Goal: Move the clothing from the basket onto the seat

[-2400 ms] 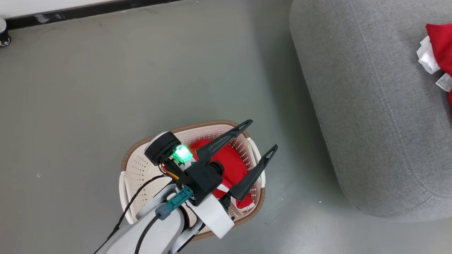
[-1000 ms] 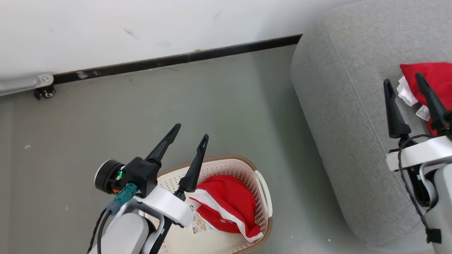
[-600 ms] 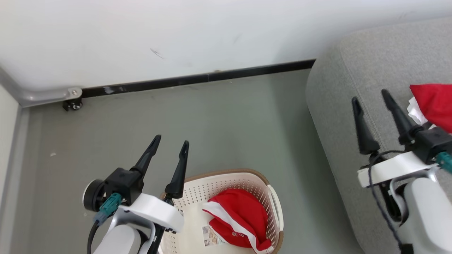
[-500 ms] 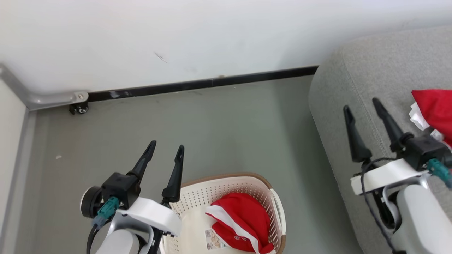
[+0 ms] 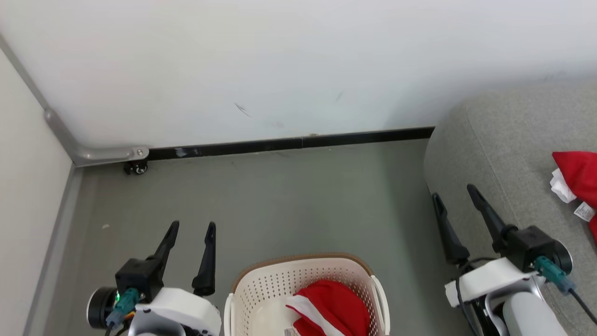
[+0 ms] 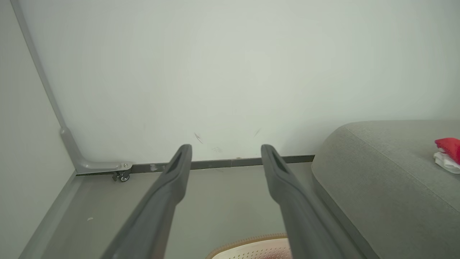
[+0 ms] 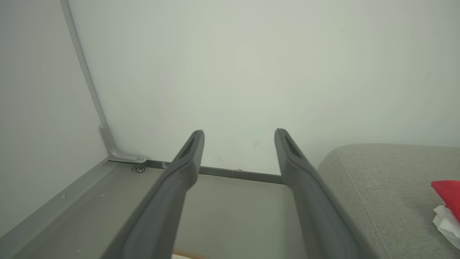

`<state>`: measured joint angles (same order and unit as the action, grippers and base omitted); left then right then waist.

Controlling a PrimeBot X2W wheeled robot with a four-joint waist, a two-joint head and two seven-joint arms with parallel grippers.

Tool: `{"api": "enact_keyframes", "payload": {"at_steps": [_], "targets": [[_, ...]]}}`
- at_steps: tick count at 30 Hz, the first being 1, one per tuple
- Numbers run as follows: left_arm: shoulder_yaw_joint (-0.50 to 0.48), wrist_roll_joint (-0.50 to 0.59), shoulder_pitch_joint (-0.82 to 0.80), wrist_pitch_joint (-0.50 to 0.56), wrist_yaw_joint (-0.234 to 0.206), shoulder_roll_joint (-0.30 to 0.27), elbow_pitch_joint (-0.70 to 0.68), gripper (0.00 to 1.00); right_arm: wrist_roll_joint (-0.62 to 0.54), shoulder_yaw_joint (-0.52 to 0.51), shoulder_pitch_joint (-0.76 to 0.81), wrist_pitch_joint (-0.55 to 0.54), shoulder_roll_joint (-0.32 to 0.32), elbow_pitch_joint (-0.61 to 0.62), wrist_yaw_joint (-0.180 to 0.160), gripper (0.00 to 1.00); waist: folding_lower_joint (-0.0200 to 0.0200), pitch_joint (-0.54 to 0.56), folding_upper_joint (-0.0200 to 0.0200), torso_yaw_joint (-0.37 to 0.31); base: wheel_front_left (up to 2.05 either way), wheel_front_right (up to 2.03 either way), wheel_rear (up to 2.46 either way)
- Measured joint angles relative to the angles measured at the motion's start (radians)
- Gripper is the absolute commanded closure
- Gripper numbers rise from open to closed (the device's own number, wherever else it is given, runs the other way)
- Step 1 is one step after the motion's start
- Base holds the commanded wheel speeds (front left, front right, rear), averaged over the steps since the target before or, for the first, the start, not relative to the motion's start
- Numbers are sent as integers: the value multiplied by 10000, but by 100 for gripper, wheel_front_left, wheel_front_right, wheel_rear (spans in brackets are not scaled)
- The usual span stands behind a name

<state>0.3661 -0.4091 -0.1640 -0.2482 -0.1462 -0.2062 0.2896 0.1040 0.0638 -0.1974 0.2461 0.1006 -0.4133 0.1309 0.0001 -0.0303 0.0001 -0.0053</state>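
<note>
Bright red white-striped clothing (image 5: 333, 310) is lying in the cream perforated plastic basket (image 5: 261, 289), just right of the left gripper (image 5: 192, 226). Both it and the right gripper (image 5: 453, 192) are hanging spread wide, empty.

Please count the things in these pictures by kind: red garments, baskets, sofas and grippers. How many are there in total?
Red garments: 2
Basket: 1
Sofa: 1
Grippers: 2, left gripper, right gripper
Total: 6

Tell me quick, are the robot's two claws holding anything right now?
Left claw: open, holding nothing.
Right claw: open, holding nothing.
</note>
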Motion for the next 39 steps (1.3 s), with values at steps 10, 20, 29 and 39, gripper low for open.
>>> {"api": "enact_keyframes", "payload": {"at_steps": [10, 20, 29, 39], "targets": [[-328, 113, 627, 0, -286, -21, -17, 0, -274, -370, 1221, -15, -253, 293, 0, 0, 0, 635, 0, 237, 0, 0, 0], [-754, 251, 1194, 0, -489, -169, -194, 0, -479, -890, 2026, -90, -476, 815, 0, 0, 0, 1136, 0, 312, 0, 0, 0], [-913, 441, 1606, 0, -566, -163, -454, 0, -606, -945, 2513, -280, -573, 1296, 0, 0, 0, 1371, 0, 209, 0, 0, 0], [-1080, 635, 1874, 0, -652, -211, -771, 0, -395, -834, 2844, -529, -581, 1868, 0, 0, 0, 1321, 0, 68, 0, 0, 0]]}}
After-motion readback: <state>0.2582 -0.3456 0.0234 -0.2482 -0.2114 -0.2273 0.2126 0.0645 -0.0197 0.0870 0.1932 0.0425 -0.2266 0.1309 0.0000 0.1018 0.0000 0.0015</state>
